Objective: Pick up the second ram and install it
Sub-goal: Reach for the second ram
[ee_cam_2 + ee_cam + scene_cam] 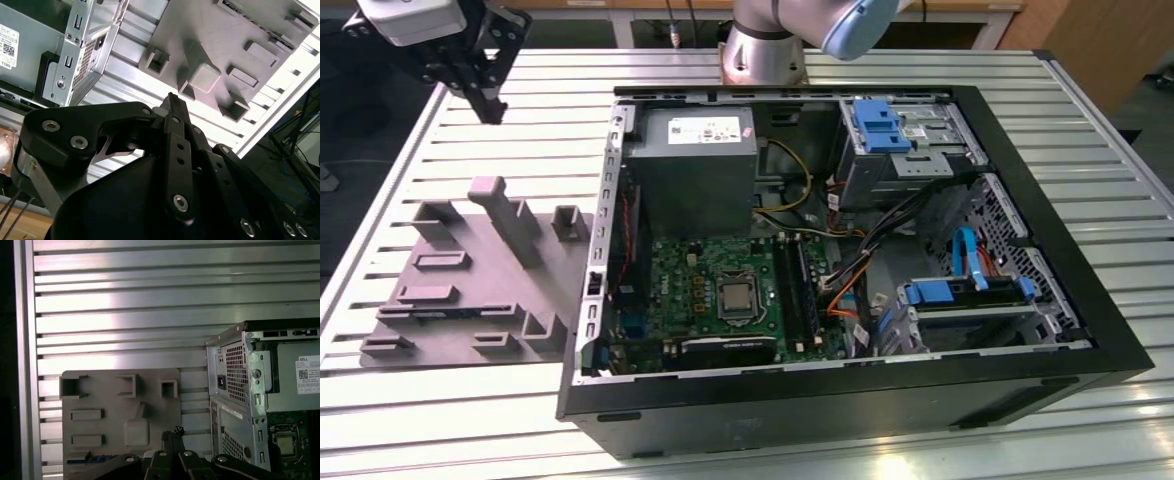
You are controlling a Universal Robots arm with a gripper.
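second ram, a long thin flat dark green-black memory stick point(86, 458), lies in the grey plastic fixture block point(480, 285) on the slatted metal desk point(560, 70). the black hand point(487, 103) hangs above, fingers pressed together, empty. coming down closed, it could strike the stick or a post. the first wrist view shows the stick's bluish edge clearly, while the exterior view shows the hand's height

Bright overhead light; glare on slatted table point(150, 305).

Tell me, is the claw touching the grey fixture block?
Apart. In the exterior view the claw hangs over the table, well clear of the grey fixture block.
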